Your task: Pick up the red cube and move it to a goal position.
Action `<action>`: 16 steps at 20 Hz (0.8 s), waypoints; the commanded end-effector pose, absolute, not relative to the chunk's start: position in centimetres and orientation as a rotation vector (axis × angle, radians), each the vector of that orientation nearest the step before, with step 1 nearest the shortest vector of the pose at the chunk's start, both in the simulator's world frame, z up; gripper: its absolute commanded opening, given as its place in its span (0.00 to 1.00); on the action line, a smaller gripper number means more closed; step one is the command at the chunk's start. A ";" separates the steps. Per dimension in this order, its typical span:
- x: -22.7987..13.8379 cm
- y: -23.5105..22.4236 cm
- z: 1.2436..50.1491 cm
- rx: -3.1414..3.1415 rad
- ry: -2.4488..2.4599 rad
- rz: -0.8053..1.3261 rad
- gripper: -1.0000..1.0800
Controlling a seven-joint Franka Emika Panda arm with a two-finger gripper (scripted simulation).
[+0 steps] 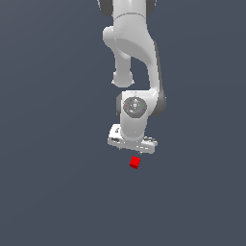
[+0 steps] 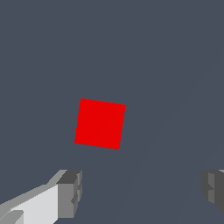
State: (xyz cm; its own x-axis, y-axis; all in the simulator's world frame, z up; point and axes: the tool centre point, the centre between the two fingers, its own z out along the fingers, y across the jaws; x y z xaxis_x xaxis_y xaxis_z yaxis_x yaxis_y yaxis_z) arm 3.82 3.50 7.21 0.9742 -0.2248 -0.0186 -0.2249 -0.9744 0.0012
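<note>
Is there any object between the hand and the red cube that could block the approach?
Nothing visible does. In the wrist view, only bare grey floor lies between the hand with its two open fingers and the red cube. In the exterior view the cube sits just beyond the hand, with no other object near. No goal marker is shown.

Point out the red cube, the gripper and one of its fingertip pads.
red cube [image 2: 100, 124]: wrist view, middle of its visible red face.
gripper [image 2: 142, 192]: wrist view, midway between the two fingertips, which stand wide apart.
fingertip pad [image 2: 71, 192]: wrist view, on the grey pad's surface.
</note>
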 end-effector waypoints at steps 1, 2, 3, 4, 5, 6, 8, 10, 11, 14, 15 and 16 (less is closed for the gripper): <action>4.8 4.2 5.7 -3.113 0.418 0.020 0.96; 5.2 4.4 5.2 -3.110 0.439 0.018 0.96; 5.5 4.6 4.8 -3.108 0.458 0.015 0.96; 5.9 4.8 4.3 -3.105 0.476 0.013 0.96; 6.2 5.0 4.0 -3.103 0.492 0.011 0.96; 6.4 5.1 3.6 -3.100 0.507 0.009 0.96; 6.9 5.3 3.1 -3.096 0.531 0.006 0.96; 7.3 5.5 2.6 -3.093 0.550 0.003 0.96; 7.4 5.6 2.5 -3.092 0.557 0.003 0.96; 7.7 5.7 2.1 -3.089 0.572 0.001 0.96; 7.8 5.7 2.1 -3.089 0.574 0.000 0.96; 7.8 5.7 2.0 -3.088 0.576 0.000 0.96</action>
